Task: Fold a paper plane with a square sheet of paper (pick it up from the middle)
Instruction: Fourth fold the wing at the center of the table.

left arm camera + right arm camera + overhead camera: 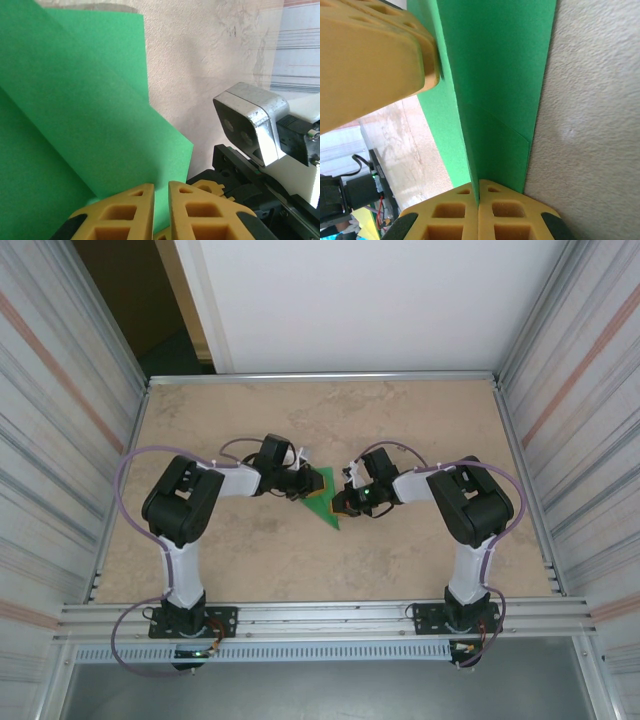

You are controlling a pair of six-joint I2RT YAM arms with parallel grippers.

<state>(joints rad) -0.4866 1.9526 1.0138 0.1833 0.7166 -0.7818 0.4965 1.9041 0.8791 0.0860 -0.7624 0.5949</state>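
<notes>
The square sheet of paper, bright green, is folded into a pointed paper plane shape with layered flaps, mid-table between both grippers. My left gripper reaches it from the left. In the left wrist view its fingertips stand a narrow slit apart with the green paper running between them. My right gripper comes from the right. In the right wrist view it is shut flush on an upright flap of the paper. A left finger touches that same flap further along.
The beige table is walled by striped panels on both sides, with an aluminium rail along the near edge. The right arm's silver wrist camera sits close to my left fingers.
</notes>
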